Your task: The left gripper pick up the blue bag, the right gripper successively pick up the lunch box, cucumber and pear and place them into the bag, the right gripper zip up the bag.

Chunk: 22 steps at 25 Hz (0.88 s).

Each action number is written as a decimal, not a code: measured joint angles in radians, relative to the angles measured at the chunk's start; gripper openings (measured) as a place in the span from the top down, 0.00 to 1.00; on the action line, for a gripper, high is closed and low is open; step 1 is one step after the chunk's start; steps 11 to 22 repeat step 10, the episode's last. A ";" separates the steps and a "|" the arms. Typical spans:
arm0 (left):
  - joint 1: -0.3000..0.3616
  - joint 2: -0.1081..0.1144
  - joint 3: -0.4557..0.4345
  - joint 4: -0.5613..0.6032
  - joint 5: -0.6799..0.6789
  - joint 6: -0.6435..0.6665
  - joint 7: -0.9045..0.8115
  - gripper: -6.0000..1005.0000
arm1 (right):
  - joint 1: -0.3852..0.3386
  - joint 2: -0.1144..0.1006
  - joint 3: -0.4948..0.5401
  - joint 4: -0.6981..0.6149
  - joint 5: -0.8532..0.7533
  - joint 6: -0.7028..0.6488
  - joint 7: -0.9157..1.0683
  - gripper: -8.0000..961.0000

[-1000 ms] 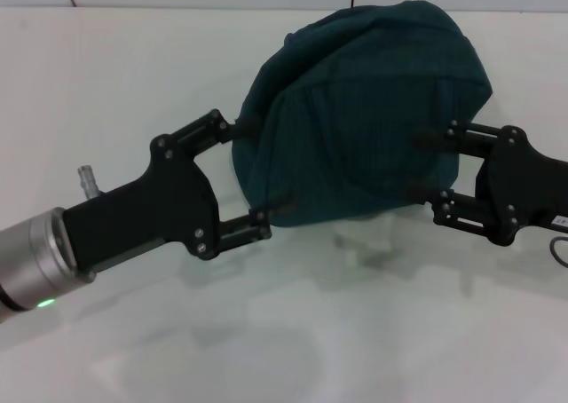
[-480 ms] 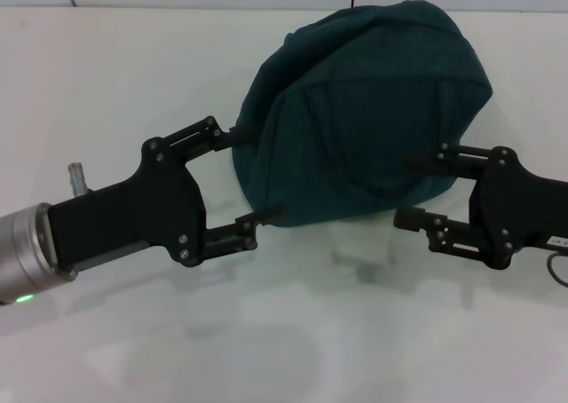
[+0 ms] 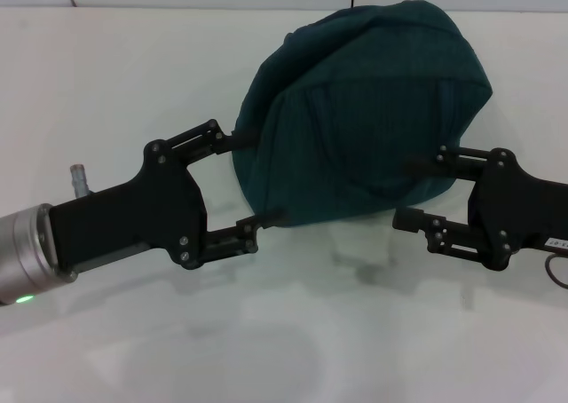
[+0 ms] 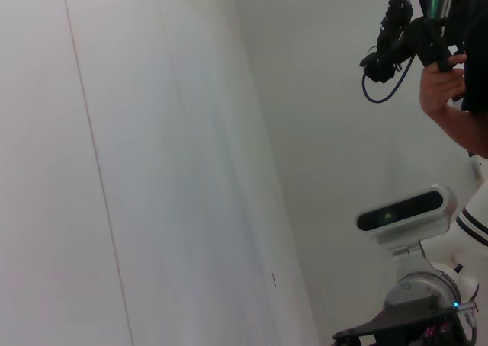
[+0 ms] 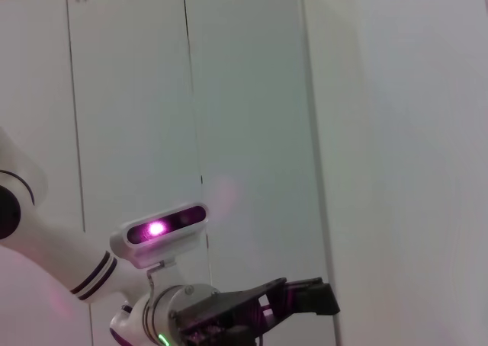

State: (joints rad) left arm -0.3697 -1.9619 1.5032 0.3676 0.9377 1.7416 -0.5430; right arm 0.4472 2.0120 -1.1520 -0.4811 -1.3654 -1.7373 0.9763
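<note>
You have both the left gripper (image 3: 253, 179) and right gripper (image 3: 410, 190) at the edges of the blue bag (image 3: 364, 110), jaws spread and empty, so the closed bag rests on the table (image 3: 106, 75), seemingly finished.

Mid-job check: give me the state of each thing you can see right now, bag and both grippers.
blue bag: resting on the table, bulging, no opening or contents showing from the head view.
left gripper: open, fingertips at the bag's left edge, not clamped.
right gripper: open, at the bag's lower right edge, holding nothing.
</note>
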 joint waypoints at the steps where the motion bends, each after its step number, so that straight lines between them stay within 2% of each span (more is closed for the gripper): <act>1: 0.000 0.000 0.000 0.000 0.000 0.000 0.000 0.25 | 0.000 0.000 0.000 0.001 0.000 0.001 -0.003 0.40; 22: -0.013 0.000 0.000 -0.004 0.027 -0.004 0.000 0.25 | 0.000 0.003 0.000 0.016 0.002 0.004 -0.046 0.40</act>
